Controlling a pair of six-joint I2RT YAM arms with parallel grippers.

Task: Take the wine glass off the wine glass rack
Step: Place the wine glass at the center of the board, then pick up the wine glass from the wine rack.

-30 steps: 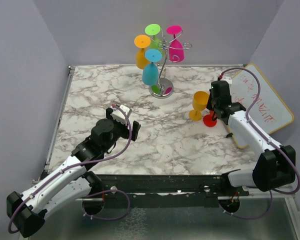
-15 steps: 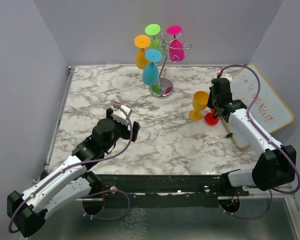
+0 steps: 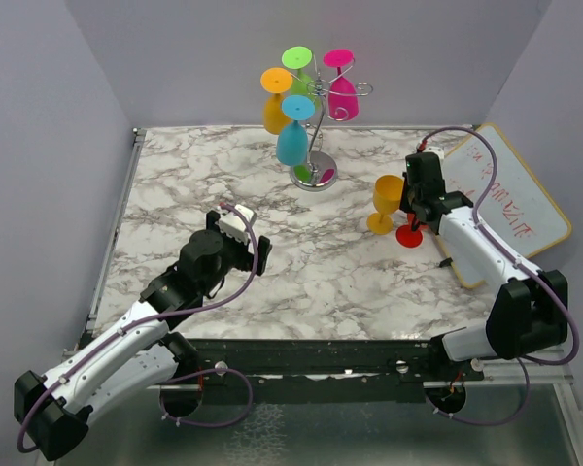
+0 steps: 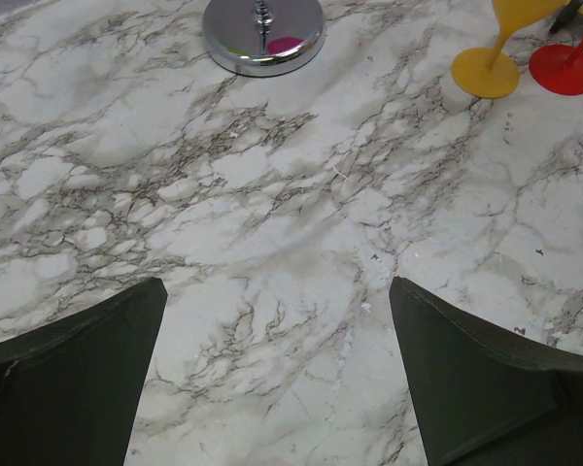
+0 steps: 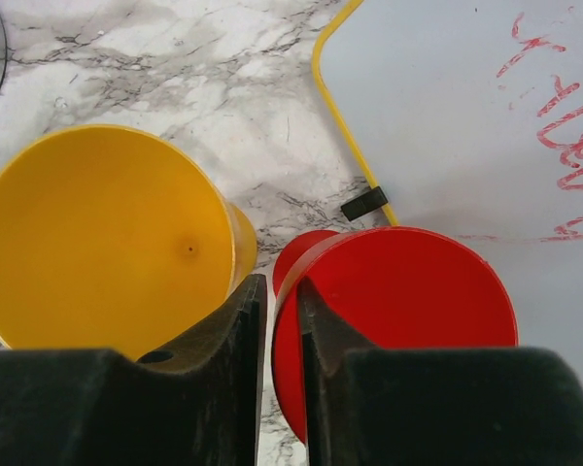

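right pincer [image 5: 282, 291] has eased apart over the last second. it's narrow now, straddling the rim of the red wine glass [image 5: 408, 291], one finger outside and one inside the bowl. a thin sliver of table shows between the outer finger and the rim, so it looks like it has let go rather than pinching. the red wine glass sits upright on its foot on the table [image 3: 194, 184], just beside the yellow wine glass [image 3: 389, 199] and near the whiteboard [image 3: 510, 204], well apart from the wine glass rack [image 3: 316, 146]. its foot hasn't shifted much since a second ago; the arm has only nudged a bit.

my read: this glass is off the rack and set down, release step nearly done, next is to lift clear without tipping it or bumping the yellow one.

the rack holds four more, hanging bowl down: orange [image 3: 277, 97], green [image 3: 296, 58], pink [image 3: 342, 92], blue [image 3: 293, 136].

left pincer [image 4: 277, 282] hangs wide and empty over bare marble, same as before.
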